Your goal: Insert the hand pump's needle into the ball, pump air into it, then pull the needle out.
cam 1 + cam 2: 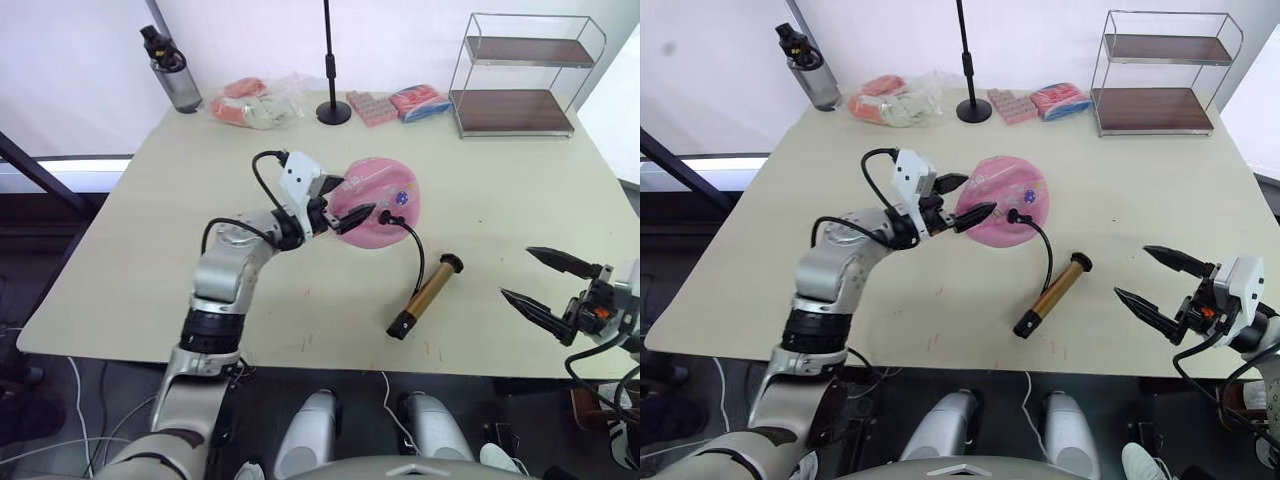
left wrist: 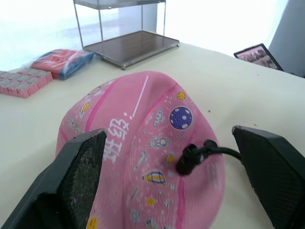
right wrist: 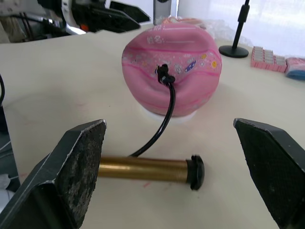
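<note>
The ball (image 1: 378, 203) is sitting soft and dented near the middle of the beige table (image 1: 140, 250), with the black fitting of the needle (image 1: 385, 217) seated in its near face; the metal pin itself is too small to make out. The thin black hose (image 1: 417, 255) is curving from that fitting toward the robot and meeting the hand pump (image 1: 425, 296), which is lying flat on the table just beside the ball, on its near right. The left gripper (image 1: 345, 205) is hovering at the ball's left side with its fingers spread wide, holding nothing, one finger above the ball's edge and the other close to its face. The right gripper (image 1: 540, 276) is hovering near the table's front right edge, well apart from the pump, with fingers also spread wide and empty. Along the far edge of the table are standing a dark water bottle (image 1: 172, 72), a clear bag of packets (image 1: 255, 102), a black stand with a round base (image 1: 332, 105), pink and blue packets (image 1: 398, 104) and a two-shelf wire rack (image 1: 515, 80). A white wall is running behind the table.
</note>
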You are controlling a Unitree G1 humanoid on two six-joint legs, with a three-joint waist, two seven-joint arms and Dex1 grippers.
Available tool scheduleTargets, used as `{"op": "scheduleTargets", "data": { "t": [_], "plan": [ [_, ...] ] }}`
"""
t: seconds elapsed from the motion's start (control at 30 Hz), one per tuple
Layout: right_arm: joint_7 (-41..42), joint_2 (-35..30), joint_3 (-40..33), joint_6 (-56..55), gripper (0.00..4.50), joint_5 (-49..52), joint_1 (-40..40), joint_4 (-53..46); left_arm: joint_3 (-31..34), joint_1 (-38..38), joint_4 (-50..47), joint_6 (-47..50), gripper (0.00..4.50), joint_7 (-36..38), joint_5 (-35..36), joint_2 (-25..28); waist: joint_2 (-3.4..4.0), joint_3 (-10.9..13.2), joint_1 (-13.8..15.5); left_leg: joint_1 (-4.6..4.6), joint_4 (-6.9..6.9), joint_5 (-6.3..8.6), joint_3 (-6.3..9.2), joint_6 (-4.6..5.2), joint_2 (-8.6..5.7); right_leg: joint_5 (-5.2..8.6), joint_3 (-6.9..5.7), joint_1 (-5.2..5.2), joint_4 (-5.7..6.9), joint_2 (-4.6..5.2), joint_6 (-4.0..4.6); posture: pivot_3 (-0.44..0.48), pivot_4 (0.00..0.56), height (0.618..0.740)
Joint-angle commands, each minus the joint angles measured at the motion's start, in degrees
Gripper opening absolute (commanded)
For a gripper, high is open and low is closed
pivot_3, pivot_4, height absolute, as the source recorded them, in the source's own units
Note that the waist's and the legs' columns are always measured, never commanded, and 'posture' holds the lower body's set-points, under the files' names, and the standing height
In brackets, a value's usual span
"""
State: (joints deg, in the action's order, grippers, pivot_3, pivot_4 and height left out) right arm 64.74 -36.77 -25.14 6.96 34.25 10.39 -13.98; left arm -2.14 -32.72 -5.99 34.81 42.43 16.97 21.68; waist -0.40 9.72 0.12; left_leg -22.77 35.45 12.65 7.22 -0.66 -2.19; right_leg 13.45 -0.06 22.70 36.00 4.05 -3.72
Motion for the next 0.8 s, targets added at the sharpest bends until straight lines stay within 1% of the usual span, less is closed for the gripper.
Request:
{"op": "scheduleTargets", "data": {
  "t": [0.03, 0.2, 0.33, 0.47, 0.57, 0.67, 0.8],
  "plan": [
    [2.76, -1.15, -2.29, -2.55, 4.50, 0.89, 1.90, 1.77, -0.79, 2.55, -7.84, 4.35, 4.47, 3.60, 3.67, 3.97, 0.00, 0.00, -0.17, 0.00, 0.01, 0.00, -0.02, 0.00, 0.01, 0.00, 0.00, 0.00, 0.00, 0.00, 0.00, 0.000, 0.150, 0.731],
    [4.95, -2.66, -4.48, -3.85, 4.50, 1.75, 2.81, 4.63, -0.70, 8.14, -13.01, 8.05, 4.47, 8.76, 8.19, 9.91, 0.04, 0.03, -0.60, 0.04, 0.03, 0.00, -0.14, 0.01, 0.09, -0.05, 0.10, 0.00, 0.03, -0.01, 0.09, 0.000, 0.150, 0.731],
    [6.83, -4.04, -6.40, -3.68, 4.50, 3.06, 3.73, 5.13, -2.16, 9.97, -13.89, 9.33, 4.47, 11.17, 9.94, 12.02, 0.04, 0.03, -0.59, 0.07, 0.15, 0.01, -0.18, 0.03, 0.15, -0.01, 0.11, 0.00, 0.15, -0.03, 0.02, 0.000, 0.150, 0.731],
    [10.73, -5.98, -9.20, -2.43, 4.50, 5.49, 7.13, 4.46, -4.74, 10.29, -13.82, 9.87, 4.47, 11.40, 10.20, 11.86, 0.04, 0.05, -0.27, 0.04, 0.42, 0.04, -0.18, 0.06, 0.22, 0.01, 0.10, 0.00, 0.39, -0.04, 0.02, 0.000, 0.150, 0.731],
    [11.22, -7.28, -10.97, -0.81, 4.50, 6.98, 9.51, 2.24, -7.05, 10.24, -13.33, 9.75, 4.47, 11.61, 9.70, 11.81, 0.03, 0.07, -0.18, 0.03, 0.63, 0.09, -0.26, 0.14, 0.25, 0.02, 0.18, 0.00, 0.53, -0.03, 0.02, 0.000, 0.150, 0.731],
    [10.81, -7.46, -11.97, 0.18, 4.50, 7.92, 10.53, 0.72, -10.72, 8.48, -11.70, 9.76, 4.47, 10.83, 8.75, 9.45, 0.01, 0.09, -0.30, 0.08, 0.82, 0.10, -0.40, 0.15, 0.29, 0.13, 0.30, 0.00, 0.70, -0.03, 0.20, 0.000, 0.150, 0.731],
    [10.25, -7.27, -12.15, 0.76, 4.50, 8.15, 11.37, -0.87, -15.40, 5.88, -8.79, 9.84, 4.47, 10.09, 6.60, 6.75, -0.02, 0.10, -0.16, 0.09, 0.98, 0.10, -0.50, 0.16, 0.32, 0.12, 0.34, -0.01, 0.83, -0.03, 0.23, 0.000, 0.150, 0.731]
  ]
}}
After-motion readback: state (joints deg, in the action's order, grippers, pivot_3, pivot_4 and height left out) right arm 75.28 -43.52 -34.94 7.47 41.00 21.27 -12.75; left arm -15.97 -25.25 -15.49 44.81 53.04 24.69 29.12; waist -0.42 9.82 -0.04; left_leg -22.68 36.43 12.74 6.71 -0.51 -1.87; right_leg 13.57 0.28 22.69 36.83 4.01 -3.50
